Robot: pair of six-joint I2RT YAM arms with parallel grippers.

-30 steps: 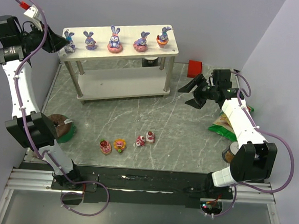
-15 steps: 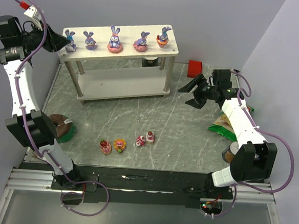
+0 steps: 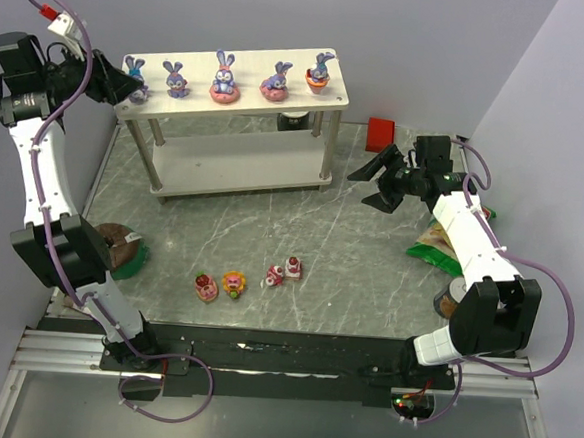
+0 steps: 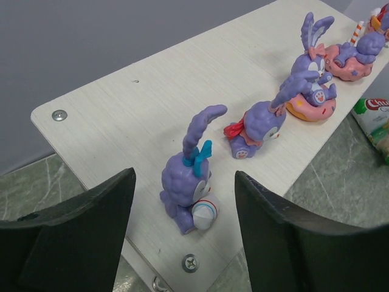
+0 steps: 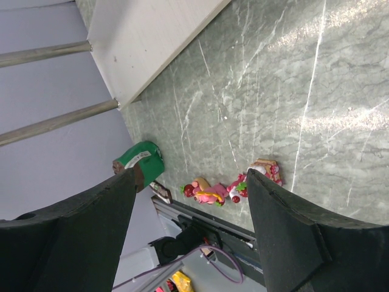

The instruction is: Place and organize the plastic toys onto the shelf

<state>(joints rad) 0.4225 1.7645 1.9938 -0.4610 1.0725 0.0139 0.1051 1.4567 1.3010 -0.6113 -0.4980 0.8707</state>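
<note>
Since the leftmost bunny [image 4: 185, 182] stands upright on its own between the fingers [image 4: 91, 231] of the left tool [image 3: 119, 82], w/ a gap on both sides, the step in hand is probably the let-go & retreat. Jaws of this tool are apart, nothing is clamped. To do it well, the tool should go straight back along its own line, jaws kept wide, bc the bunny is close to the left end and the front edge of the top board. One brush on the long ear could tip it off.

The right tool [image 3: 377, 182] hangs over the desk [image 3: 272, 218], right of the shelf [image 3: 195, 103], jaws apart, holding nothing.

Contents:
- Top board: five bunnies in one row, approx. evenly spaced, the leftmost one included. Some sit on pink or orange bases.
- Lower board [image 3: 241, 160]: no toy visible on it.
- Four sweets [image 3: 233, 283] lie on the desk near the front, in two close pairs, well apart from the shelf. They are not yet placed.
- Green tub [image 3: 141, 257] at the left front has a brown top, partly hidden by the arm.

The top row is nearly full, so the lower board seems the better place for the sweets.
</note>
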